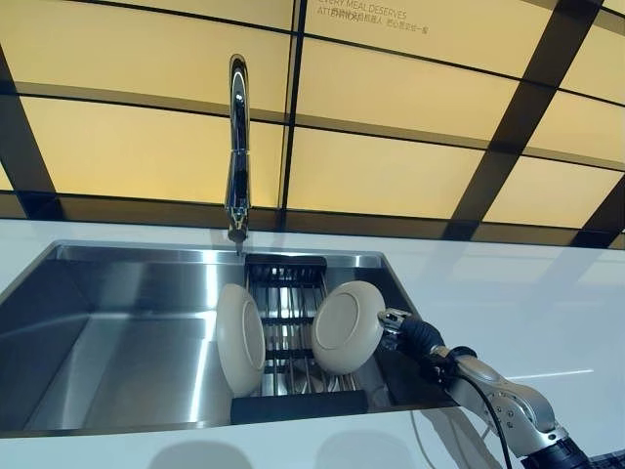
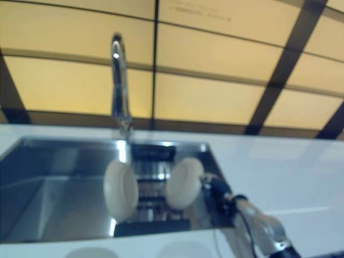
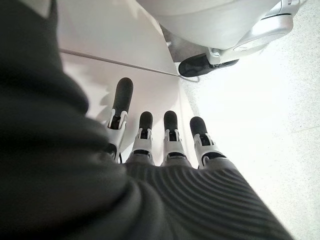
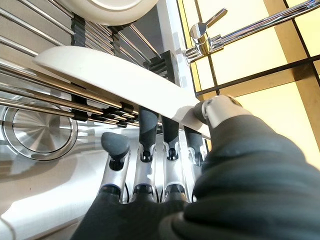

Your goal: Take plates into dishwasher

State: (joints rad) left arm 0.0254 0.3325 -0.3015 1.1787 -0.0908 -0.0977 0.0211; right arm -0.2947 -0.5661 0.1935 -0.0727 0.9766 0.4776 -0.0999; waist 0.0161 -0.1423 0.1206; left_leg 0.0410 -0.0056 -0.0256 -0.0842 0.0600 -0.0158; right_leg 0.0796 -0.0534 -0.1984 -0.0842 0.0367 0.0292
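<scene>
Yellow panels crossed by dark bands fill the wall (image 1: 391,176) behind a white counter (image 1: 547,293), and a steel sink (image 1: 117,332) is sunk into that counter.

Off on my left side, my left hand (image 3: 150,145) shows only in its own wrist view: its fingers are straight and relaxed, side by side, holding nothing, hanging beside a white cabinet panel (image 3: 125,55) above a pale speckled floor (image 3: 260,110).

Left of centre, a tall chrome faucet (image 1: 237,147) rises from the back rim of the sink, its spout ending just above a dark rack (image 1: 288,332) of steel bars set in the sink's right part. Two cream plates stand on edge in that rack. The left plate (image 1: 240,338) leans at the rack's left side. The right plate (image 1: 347,327) stands at the rack's right side, apart from the other.

At the right, my right hand (image 4: 150,150) reaches in over the sink's right wall and pinches the right plate's rim, fingers under it and thumb (image 4: 212,110) pressed on top. A round drain (image 4: 37,127) shows below the bars.
</scene>
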